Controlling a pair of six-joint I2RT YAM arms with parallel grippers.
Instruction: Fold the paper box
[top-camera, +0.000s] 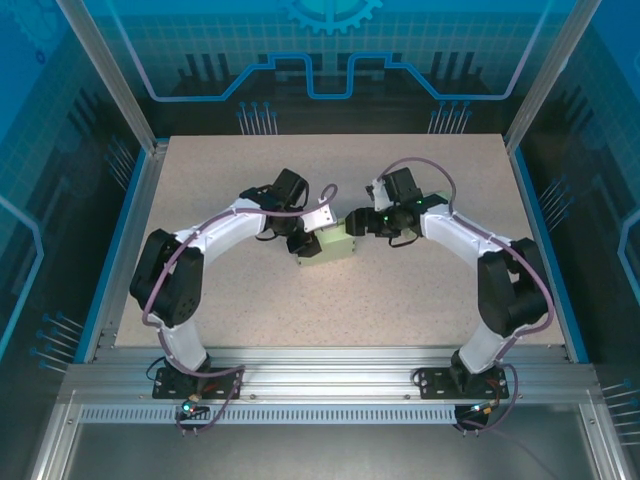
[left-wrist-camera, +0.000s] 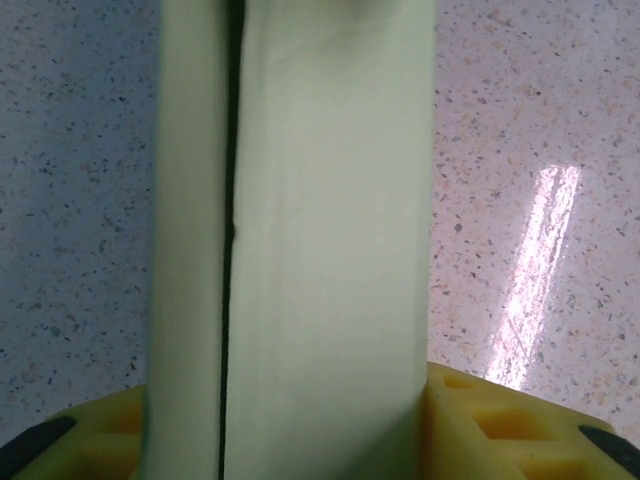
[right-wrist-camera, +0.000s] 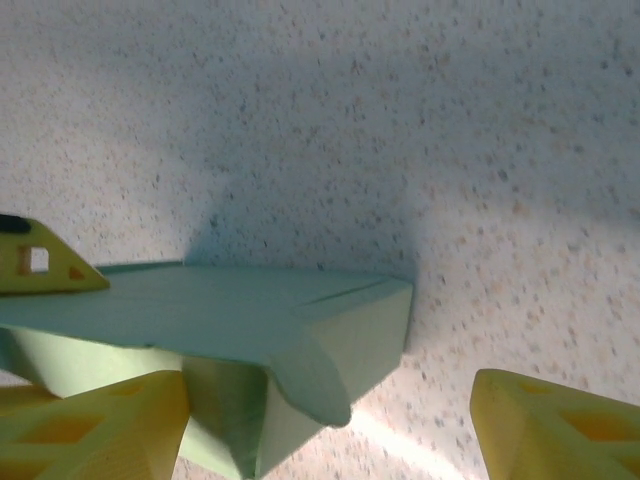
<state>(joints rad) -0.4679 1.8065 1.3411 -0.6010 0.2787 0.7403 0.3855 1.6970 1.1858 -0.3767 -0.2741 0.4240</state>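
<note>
The pale green paper box (top-camera: 330, 249) lies on the table between both arms. My left gripper (top-camera: 304, 243) holds its left end. In the left wrist view the box (left-wrist-camera: 320, 220) runs up between the yellow fingers (left-wrist-camera: 500, 430), with a dark seam down its face, and my left gripper (left-wrist-camera: 290, 400) is part open around it. My right gripper (top-camera: 357, 222) is at the box's right end. There the box end (right-wrist-camera: 350, 330) with a loose rounded flap (right-wrist-camera: 305, 380) sits between the wide-apart fingers of my right gripper (right-wrist-camera: 330, 385), close to the left finger (right-wrist-camera: 100, 420); the right finger stands clear.
The speckled beige table (top-camera: 420, 300) has free room all round the box. Aluminium rails (top-camera: 320, 380) run along the near edge, and blue panels wall in the sides and back. A yellow fingertip (right-wrist-camera: 40, 265) of the left gripper rests on the box top in the right wrist view.
</note>
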